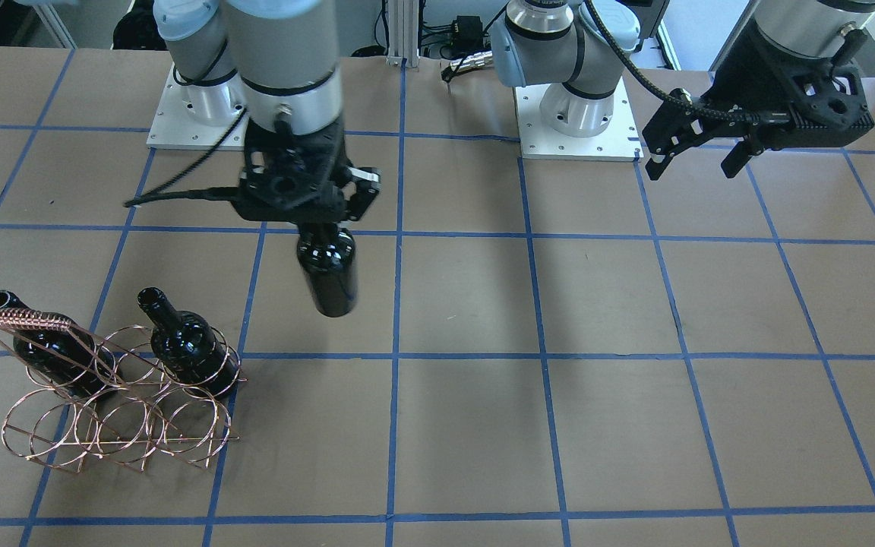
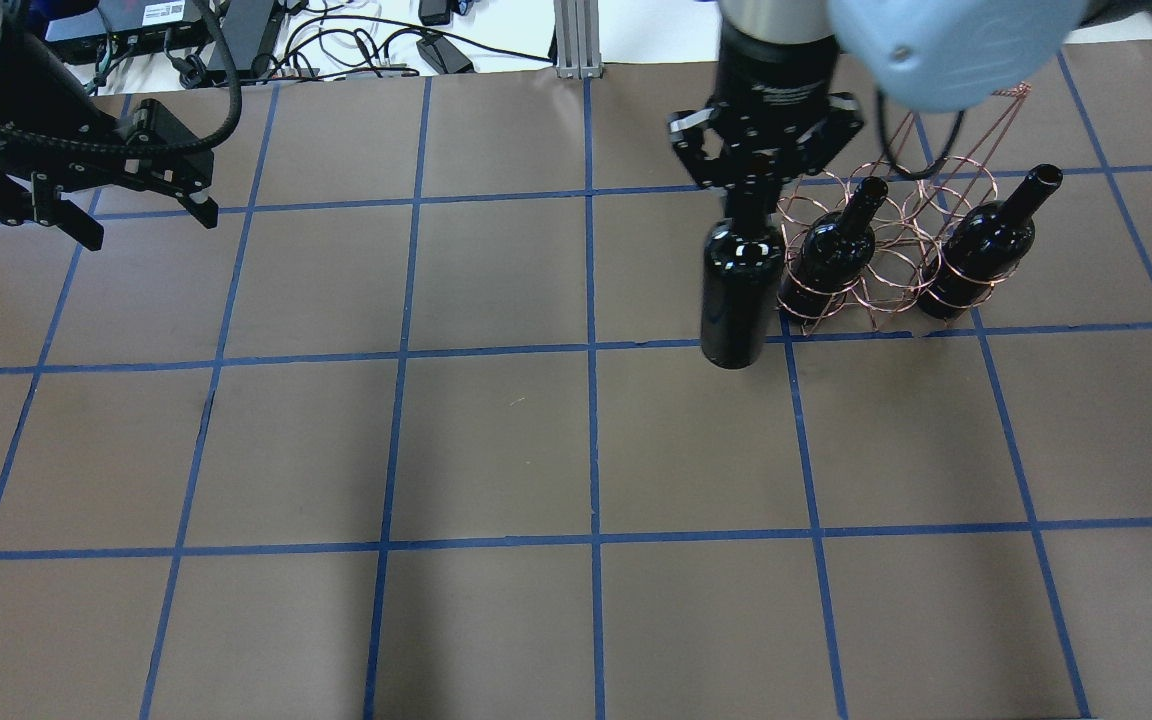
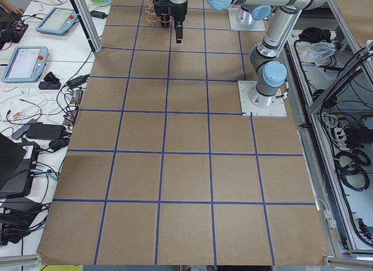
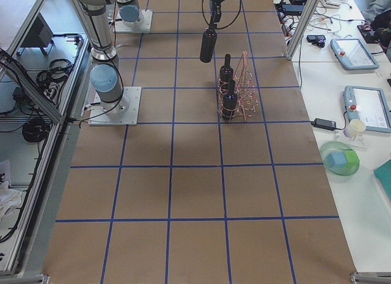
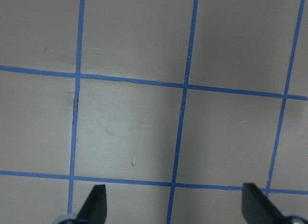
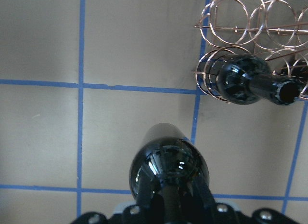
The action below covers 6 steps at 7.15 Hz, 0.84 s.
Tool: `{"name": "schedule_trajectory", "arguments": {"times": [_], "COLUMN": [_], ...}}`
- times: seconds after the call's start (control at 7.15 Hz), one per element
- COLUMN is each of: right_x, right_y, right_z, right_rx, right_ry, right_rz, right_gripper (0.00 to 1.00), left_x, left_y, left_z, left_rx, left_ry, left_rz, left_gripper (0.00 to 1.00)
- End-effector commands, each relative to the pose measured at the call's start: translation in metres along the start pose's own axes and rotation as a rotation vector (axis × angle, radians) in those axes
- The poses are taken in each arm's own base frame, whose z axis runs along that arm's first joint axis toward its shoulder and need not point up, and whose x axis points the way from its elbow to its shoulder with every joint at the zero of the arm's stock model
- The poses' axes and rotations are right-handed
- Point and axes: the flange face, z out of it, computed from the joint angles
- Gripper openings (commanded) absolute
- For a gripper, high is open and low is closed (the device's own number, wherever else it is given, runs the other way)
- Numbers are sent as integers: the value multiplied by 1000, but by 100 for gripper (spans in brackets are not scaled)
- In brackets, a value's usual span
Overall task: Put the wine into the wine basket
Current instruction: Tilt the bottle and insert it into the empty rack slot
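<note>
right gripper: jaws clamped on the wine bottle neck, body hanging right below them
wine basket: bottle's 3 o'clock, overhead view
left gripper: jaws wide apart

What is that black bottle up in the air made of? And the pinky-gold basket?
The lifted bottle looks like glossy dark glass: sharp light reflections sit on its shoulders. The wine basket looks like thin metal wire, copper or rose-gold finish: its open rings glint. Exact metal unclear.
</note>
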Motion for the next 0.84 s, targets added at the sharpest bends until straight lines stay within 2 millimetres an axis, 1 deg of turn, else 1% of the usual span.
{"name": "schedule_trajectory", "arguments": {"times": [0.0,0.28,0.42,0.56,0.7], "right_x": [83,138,157,160,160], "right_y": [7,4,-2,-21,-36], "right_z": [-15,-22,-33,-38,-33], "right_rx": [-18,-6,36,62,63], "right_ry": [15,31,38,19,-12], "right_rz": [-123,-138,-119,-108,-73], "right_gripper": [21,20,21,21,21], "left_x": [0,-1,0,-2,-1], "left_y": [0,2,-1,-3,-3], "left_z": [0,2,6,8,8], "left_rx": [-2,-16,-22,-27,-25], "left_ry": [-2,-4,7,1,4], "left_rz": [-1,-2,-16,-24,-24], "left_gripper": [100,100,100,100,100]}}
